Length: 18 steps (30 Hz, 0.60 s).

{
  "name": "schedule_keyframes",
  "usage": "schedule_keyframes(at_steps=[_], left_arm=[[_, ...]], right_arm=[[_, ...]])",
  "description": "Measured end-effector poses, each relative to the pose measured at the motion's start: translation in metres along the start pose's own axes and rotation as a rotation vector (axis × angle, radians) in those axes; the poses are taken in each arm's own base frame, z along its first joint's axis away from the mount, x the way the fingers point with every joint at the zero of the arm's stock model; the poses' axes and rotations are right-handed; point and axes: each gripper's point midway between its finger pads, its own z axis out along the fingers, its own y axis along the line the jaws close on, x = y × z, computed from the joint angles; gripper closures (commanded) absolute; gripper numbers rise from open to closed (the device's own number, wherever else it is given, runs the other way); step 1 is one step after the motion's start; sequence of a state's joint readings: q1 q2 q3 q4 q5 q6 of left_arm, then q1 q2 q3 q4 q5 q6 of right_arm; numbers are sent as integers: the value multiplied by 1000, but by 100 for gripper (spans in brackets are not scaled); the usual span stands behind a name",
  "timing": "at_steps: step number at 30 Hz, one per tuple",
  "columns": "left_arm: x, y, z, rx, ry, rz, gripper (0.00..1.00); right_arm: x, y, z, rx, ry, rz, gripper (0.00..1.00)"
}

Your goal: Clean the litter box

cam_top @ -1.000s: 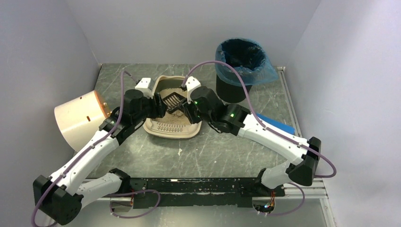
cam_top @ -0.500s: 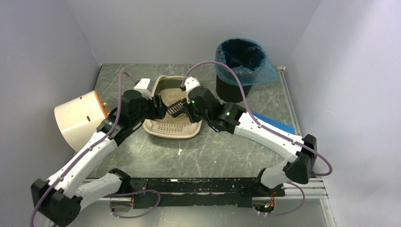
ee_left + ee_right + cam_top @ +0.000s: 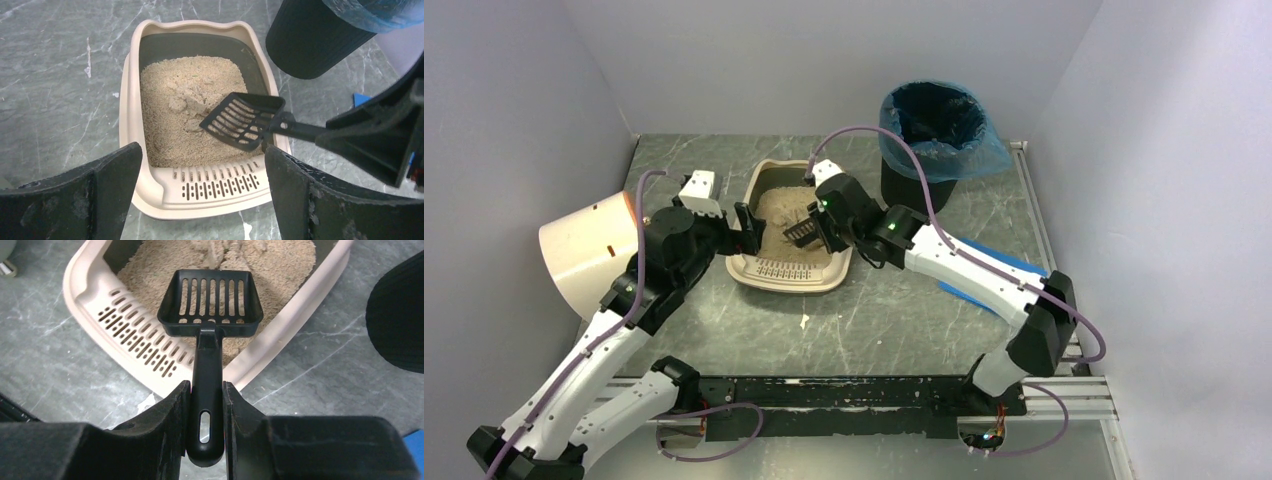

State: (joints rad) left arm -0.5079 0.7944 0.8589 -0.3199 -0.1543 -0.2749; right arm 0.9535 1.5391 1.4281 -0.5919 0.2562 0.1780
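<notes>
The beige litter box lies mid-table, its slotted lip toward the arms, with tan litter and pale clumps inside. My right gripper is shut on the handle of a black slotted scoop. It holds the scoop head low over the litter near the box's right wall. My left gripper is open wide with nothing between its fingers. It hangs at the box's near left side, looking down on the lip.
A black round bin with a blue liner stands right of the box, at the back. A cream drum lies on its side at the left wall. A blue flat sheet lies under the right arm. A white scrap is in front of the box.
My left gripper has opened wide and drawn back to the left, away from the scoop. The right gripper has shifted the scoop slightly over the litter.
</notes>
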Motion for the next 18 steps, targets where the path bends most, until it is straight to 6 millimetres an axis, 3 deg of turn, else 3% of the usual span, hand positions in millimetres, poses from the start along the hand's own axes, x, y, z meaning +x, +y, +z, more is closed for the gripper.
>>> schedule_keyframes(at_steps=[5,13,18], left_arm=[[2,3,-2,-5,-3,16,6],[6,12,-3,-47,-6,31,7],[-2,20,-10,-86,-42,30,8]], right_arm=[[-1,-9,12,20,26,22,88],[-4,6,30,-3,91,59,88],[-3,10,38,4,132,88,88]])
